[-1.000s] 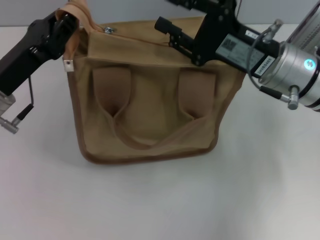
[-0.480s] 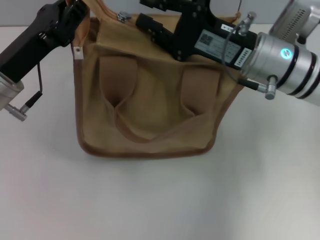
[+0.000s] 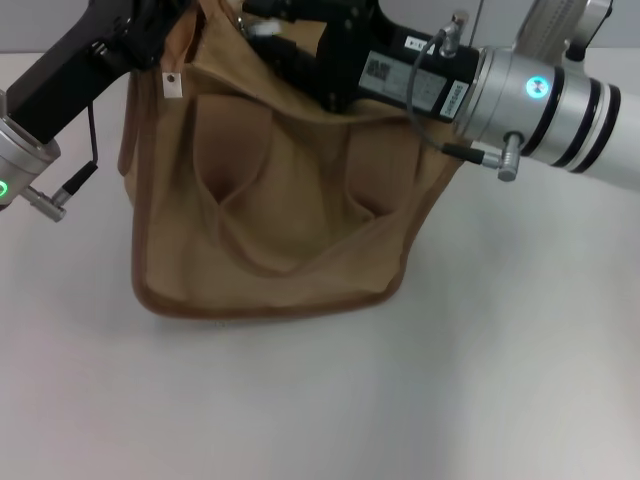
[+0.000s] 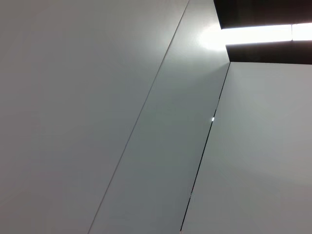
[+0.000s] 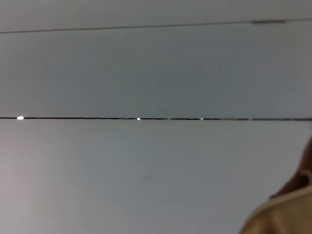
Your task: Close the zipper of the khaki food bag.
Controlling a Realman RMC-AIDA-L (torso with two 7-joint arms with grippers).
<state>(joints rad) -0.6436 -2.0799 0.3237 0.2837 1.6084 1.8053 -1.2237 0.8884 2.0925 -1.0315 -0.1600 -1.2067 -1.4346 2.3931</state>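
While the bag [image 3: 270, 210] hangs tilted off the table [image 3: 300, 400], I should keep its top taut and pull the zipper [image 3: 262, 27] straight along its track, not upward. Its front panel and straps face me, bottom edge nearest. Farther back, my left gripper [image 3: 150, 25] is at the bag's top left corner and my right gripper [image 3: 290, 20] is over the top by the silver pull. The left has hold of the corner, though I cannot tell how far open it is, and the right is part open.

We see a plain white bench [image 3: 300, 400]; beyond it, pale grey wall panels [image 4: 146, 122], perhaps lit overhead.
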